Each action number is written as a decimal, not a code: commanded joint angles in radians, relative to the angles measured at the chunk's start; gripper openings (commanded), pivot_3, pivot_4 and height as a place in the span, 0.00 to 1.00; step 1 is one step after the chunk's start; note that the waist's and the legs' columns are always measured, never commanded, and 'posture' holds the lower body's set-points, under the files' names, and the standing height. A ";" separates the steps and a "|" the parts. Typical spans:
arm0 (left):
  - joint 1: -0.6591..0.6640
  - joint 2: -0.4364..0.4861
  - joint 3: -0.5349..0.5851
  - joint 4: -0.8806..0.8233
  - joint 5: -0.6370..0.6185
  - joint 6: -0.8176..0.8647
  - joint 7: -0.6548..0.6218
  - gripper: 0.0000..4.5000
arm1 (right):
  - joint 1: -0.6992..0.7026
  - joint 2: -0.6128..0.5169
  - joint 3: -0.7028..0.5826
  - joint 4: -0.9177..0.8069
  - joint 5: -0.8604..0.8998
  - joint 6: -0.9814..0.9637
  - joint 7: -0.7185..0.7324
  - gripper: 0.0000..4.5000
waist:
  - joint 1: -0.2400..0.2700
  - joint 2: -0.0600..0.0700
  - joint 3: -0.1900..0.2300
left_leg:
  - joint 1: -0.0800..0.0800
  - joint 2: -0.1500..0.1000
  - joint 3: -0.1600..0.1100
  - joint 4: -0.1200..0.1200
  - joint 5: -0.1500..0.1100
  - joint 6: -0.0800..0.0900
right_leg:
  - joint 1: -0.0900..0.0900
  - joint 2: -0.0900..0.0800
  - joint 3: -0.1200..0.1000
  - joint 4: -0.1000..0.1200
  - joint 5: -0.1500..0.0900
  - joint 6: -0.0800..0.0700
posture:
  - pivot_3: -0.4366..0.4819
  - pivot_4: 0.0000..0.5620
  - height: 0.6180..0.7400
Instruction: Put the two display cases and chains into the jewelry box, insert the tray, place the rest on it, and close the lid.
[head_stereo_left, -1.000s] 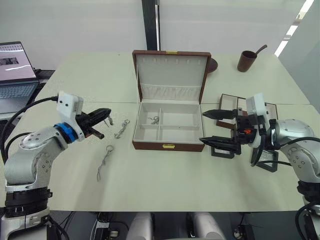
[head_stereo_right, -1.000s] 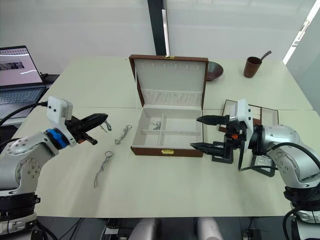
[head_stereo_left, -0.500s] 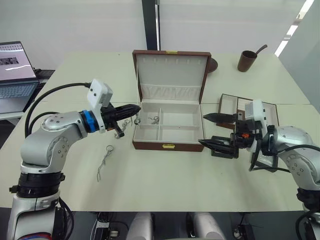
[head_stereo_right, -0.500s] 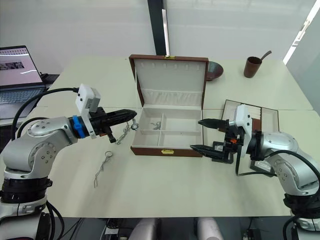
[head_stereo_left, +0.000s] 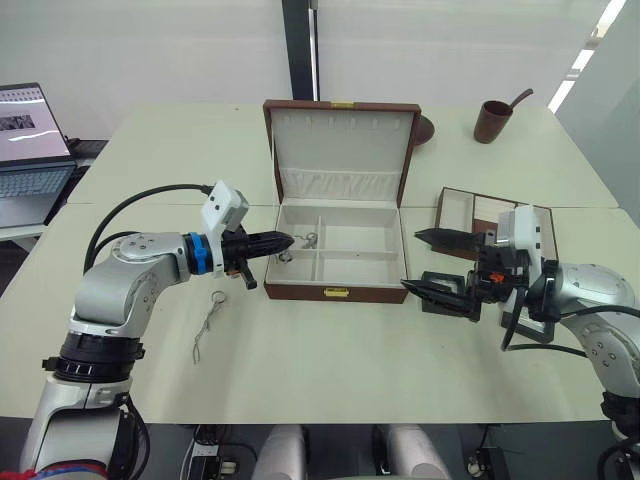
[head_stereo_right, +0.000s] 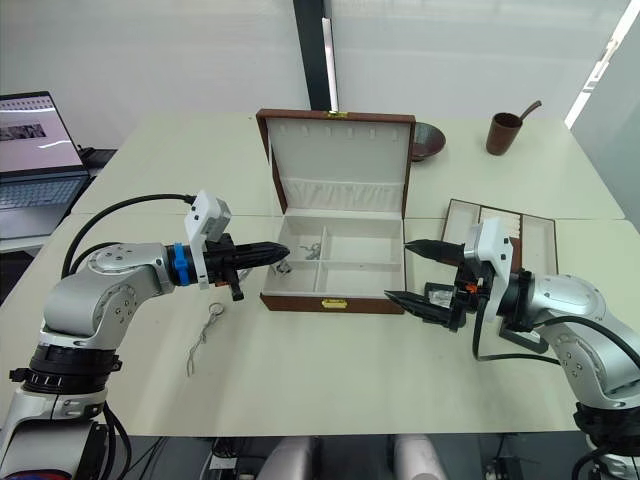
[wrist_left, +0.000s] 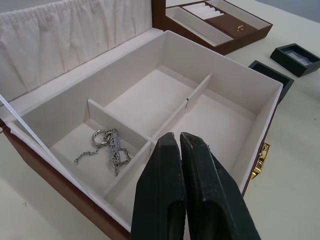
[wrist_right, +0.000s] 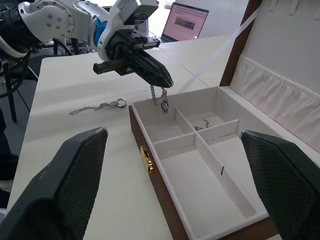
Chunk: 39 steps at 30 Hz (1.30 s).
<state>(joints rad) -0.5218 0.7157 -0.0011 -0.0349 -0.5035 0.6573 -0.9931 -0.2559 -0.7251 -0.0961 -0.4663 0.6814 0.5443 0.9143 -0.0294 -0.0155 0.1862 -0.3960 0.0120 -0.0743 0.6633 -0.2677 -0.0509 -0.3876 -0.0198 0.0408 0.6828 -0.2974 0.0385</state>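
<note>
One chain (wrist_right: 163, 101) is hanging from the tips of the left hand (wrist_right: 162, 79), which is pinched tight on it — it's dangling just above the jewelry box's (head_stereo_left: 335, 291) left wall, so my guess is it's being carried over to drop next to the one already inside. That other chain (wrist_left: 107, 148) is sitting in the box's small back-left compartment, and the front-left one beside it is probably the target now, since it keeps the thin stuff together and leaves the big compartments free for the cases.

A third chain (head_stereo_left: 208, 317) is lying on the bench (head_stereo_left: 300, 370) to the left of the box, ring end toward the box, not yet picked up.

The right hand (head_stereo_left: 428, 263) is hovering just off the box's right side with its fingers spread wide and nothing in them — looks like it's lining up on the display case (head_stereo_left: 447, 293) sitting on the bench right beside it. The second display case (wrist_left: 298, 57) is a bit farther out from the box on that same side. The tray (head_stereo_left: 488, 211) is parked to the right of the box too, out of the way until the lower level is filled.

The lid (head_stereo_left: 343, 150) is standing open behind the box, so both arms are getting free access from the sides.
</note>
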 joint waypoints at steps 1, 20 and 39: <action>0.004 -0.010 -0.005 0.000 0.012 -0.025 -0.009 0.00 | -0.005 -0.011 -0.026 -0.040 0.010 -0.008 -0.003 1.00 | 0.000 0.000 0.000 | 0.000 0.000 0.000 0.000 0.000 0.000 | 0.000 0.000 0.000 0.000 0.000 0.000 | 0.48 0.27 1.00; 0.020 -0.036 0.044 -0.011 -0.038 -0.006 -0.025 0.78 | 0.001 -0.021 -0.033 -0.021 0.012 -0.007 0.003 1.00 | 0.000 0.000 0.000 | 0.000 0.000 0.000 0.000 0.000 0.000 | 0.000 0.000 0.000 0.000 0.000 0.000 | 0.48 0.27 1.00; 0.356 0.184 0.521 0.077 -0.106 -0.008 0.026 0.99 | 0.172 -0.095 -0.344 0.360 -0.064 -0.103 0.012 1.00 | 0.000 0.000 0.000 | 0.002 0.001 0.002 0.000 0.000 0.000 | 0.001 -0.001 0.001 0.000 0.000 0.000 | 0.48 0.27 1.00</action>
<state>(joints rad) -0.1797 0.8841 0.4589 0.0465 -0.6347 0.6936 -0.9992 -0.0802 -0.8128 -0.3733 -0.1375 0.6168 0.4708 0.9378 -0.0296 -0.0155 0.1862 -0.3944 0.0126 -0.0724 0.6626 -0.2678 -0.0507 -0.3870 -0.0206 0.0419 0.6824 -0.2974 0.0386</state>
